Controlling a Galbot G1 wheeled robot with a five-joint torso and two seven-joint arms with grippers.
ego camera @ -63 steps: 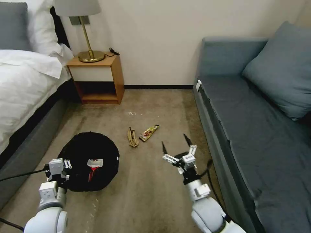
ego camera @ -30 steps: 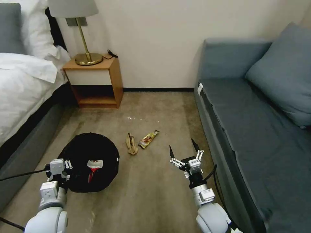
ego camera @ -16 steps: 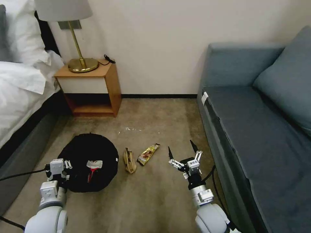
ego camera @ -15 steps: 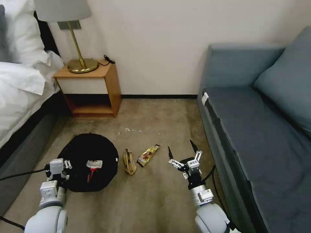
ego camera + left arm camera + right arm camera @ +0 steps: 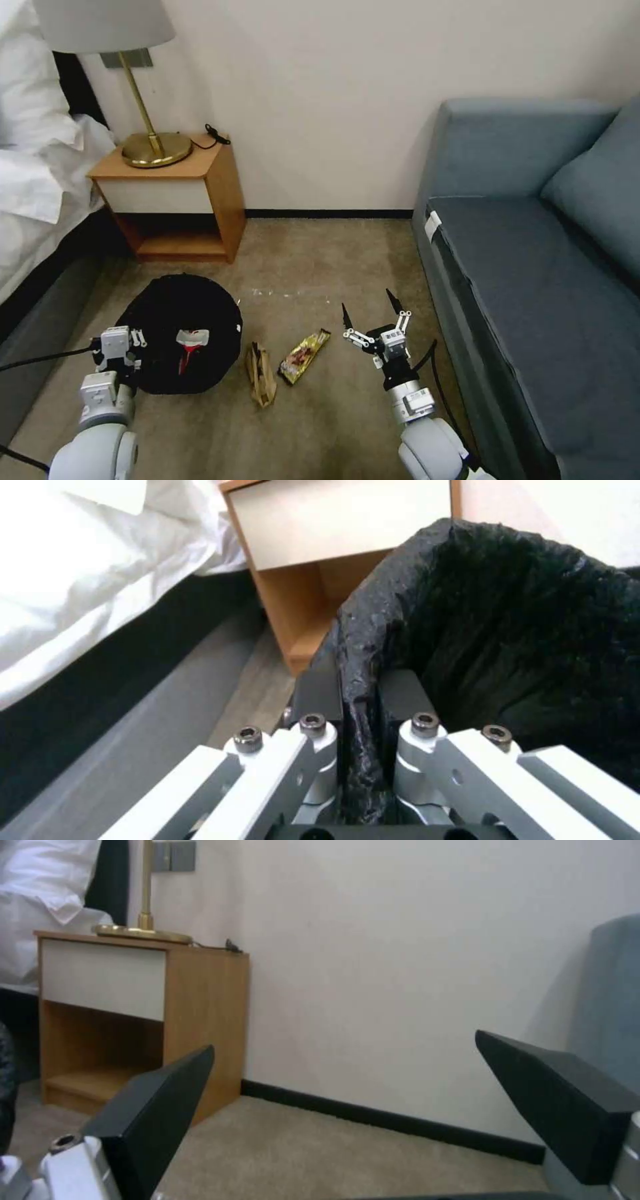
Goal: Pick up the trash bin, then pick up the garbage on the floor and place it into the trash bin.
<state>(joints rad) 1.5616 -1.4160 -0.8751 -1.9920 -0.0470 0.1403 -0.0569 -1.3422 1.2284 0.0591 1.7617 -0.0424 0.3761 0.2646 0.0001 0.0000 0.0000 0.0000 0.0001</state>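
Two pieces of garbage, head view: brown paper bag and snack wrapper lie near each other on the floor, between the trash bin and the right gripper
Bin, head view: in front of the nightstand, a red-and-white wrapper inside
Left gripper, head view: at the bin's left rim
Right gripper, head view: fingers spread apart, holding nothing, beside the sofa
Left wrist view: fingers clenched on the trash bin's lined rim; nightstand and bed behind
Right wrist view: fingers released, wide apart above the carpet; nightstand ahead
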